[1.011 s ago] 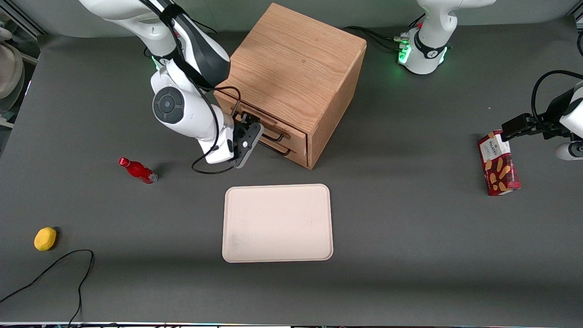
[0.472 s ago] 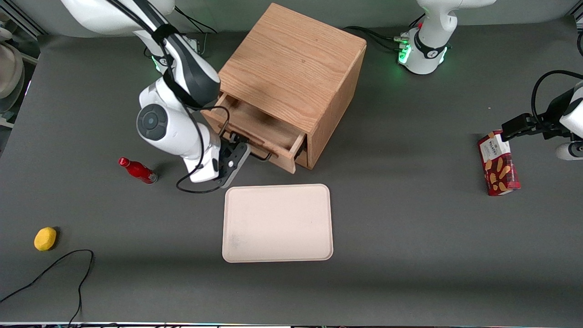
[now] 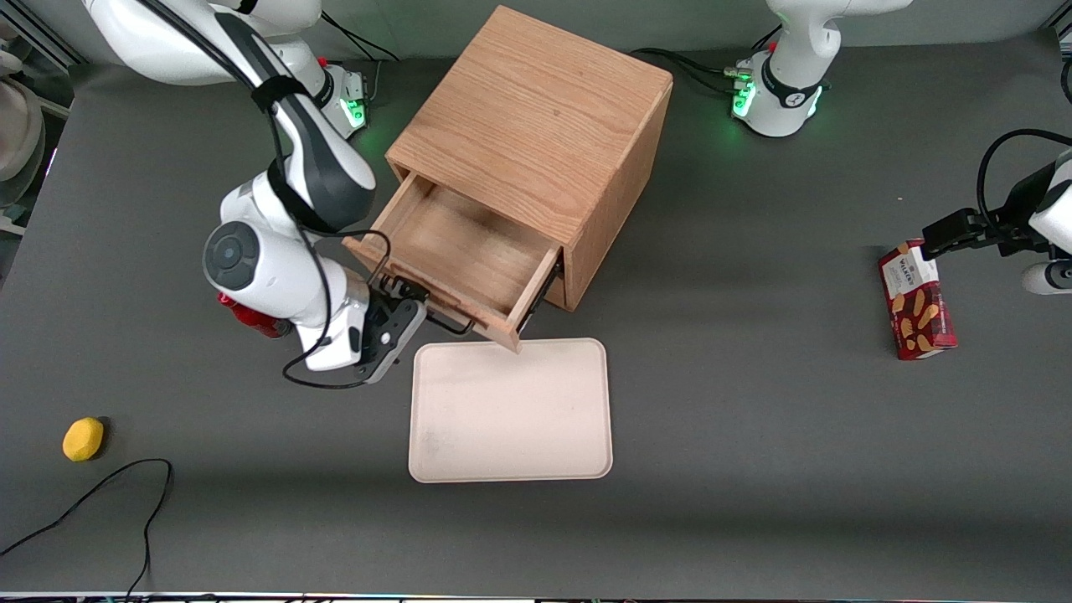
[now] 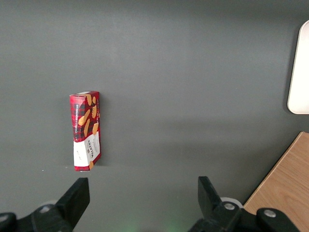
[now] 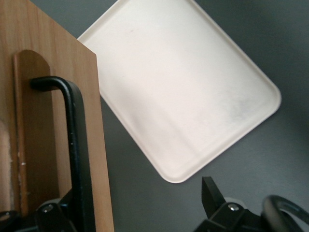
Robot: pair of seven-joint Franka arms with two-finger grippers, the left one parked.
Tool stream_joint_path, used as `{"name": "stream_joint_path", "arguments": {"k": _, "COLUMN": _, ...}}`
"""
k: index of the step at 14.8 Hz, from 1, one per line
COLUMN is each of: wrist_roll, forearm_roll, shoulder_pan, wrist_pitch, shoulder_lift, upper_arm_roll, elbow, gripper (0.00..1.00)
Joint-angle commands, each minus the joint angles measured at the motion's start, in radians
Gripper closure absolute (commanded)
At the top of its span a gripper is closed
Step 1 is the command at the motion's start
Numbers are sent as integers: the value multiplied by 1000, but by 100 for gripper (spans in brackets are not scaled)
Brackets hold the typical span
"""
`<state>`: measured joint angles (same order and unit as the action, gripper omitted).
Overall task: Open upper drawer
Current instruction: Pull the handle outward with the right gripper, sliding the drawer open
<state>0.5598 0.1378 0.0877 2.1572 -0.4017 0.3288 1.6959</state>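
We are seeing the gripper of the working arm sitting right at the front of the upper drawer, well above the table and just beside the near corner of the tray. In the right wrist view the gripper is standing wide apart, with the thin black handle running between its fingers and lying close against one finger while the other is hanging well clear of it. So we are reading this as a hook on the bar, not a pinch, though we cannot tell whether that finger is actually touching it. The drawer itself is standing far out of the cabinet, toward the front camera and the working arm's end of the table. Its shallow wooden box is showing bare inside, and its front panel is reaching just over the tray's edge. In our judgement the opening is done or nearly so: most of the box is lying exposed, and what we are left with is perhaps a last short pull, then freeing the fingers from the handle and backing away without nudging the front back in. Farther out, a red bottle is peeking from under the arm, a yellow fruit is lying nearer the camera, and a biscuit box is lying at the parked arm's end.
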Motion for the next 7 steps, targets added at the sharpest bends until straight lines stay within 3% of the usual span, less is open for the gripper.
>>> {"name": "stream_joint_path", "arguments": {"k": 1, "wrist_roll": 25, "forearm_roll": -11, "shoulder_pan": 12, "wrist_pitch": -2, "shoulder_lift": -26, "upper_arm_roll": -28, "elbow": -60, "gripper": 0}}
{"name": "stream_joint_path", "arguments": {"k": 7, "wrist_roll": 25, "forearm_roll": -7, "shoulder_pan": 17, "wrist_pitch": -2, "shoulder_lift": -32, "upper_arm_roll": -71, "elbow": -105, "gripper": 0}}
